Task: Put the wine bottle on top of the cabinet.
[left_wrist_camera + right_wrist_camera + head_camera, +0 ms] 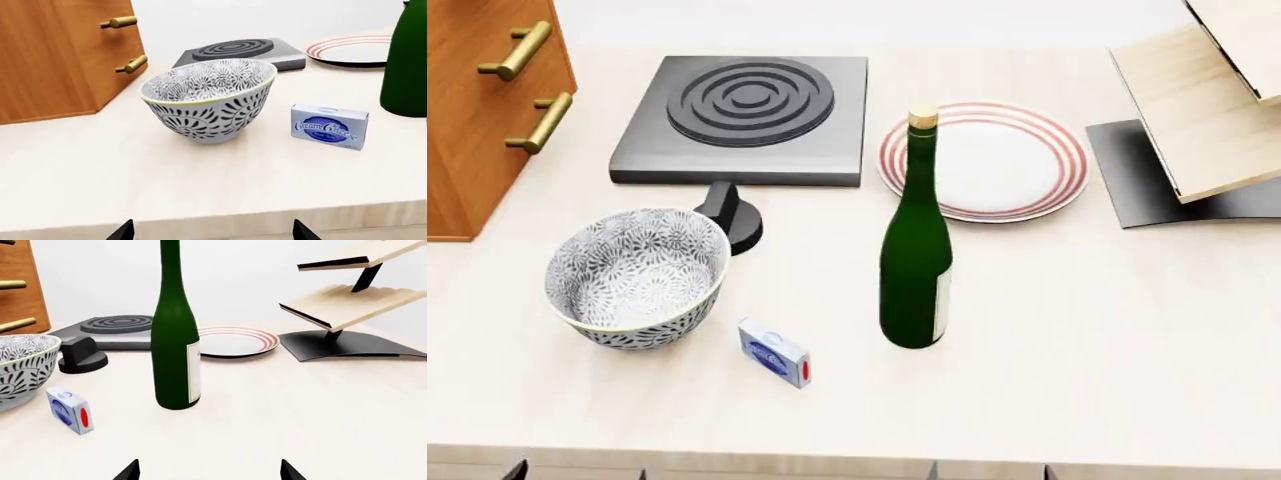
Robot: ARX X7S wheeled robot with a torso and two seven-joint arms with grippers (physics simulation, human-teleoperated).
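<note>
Since I've got both grippers parked wide open at the table edge, the bottle (175, 335) stands dead ahead of my right jaws, upright, cork skyward, untouched. My left ones face the bowl (208, 100), cabinet (60, 55) beyond.

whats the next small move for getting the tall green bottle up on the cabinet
Probably ease the right gripper straight forward toward the tall dark green glass wine bottle. Its jaws are open and empty, and the bottle stands upright on the pale table directly ahead, untouched.
</note>
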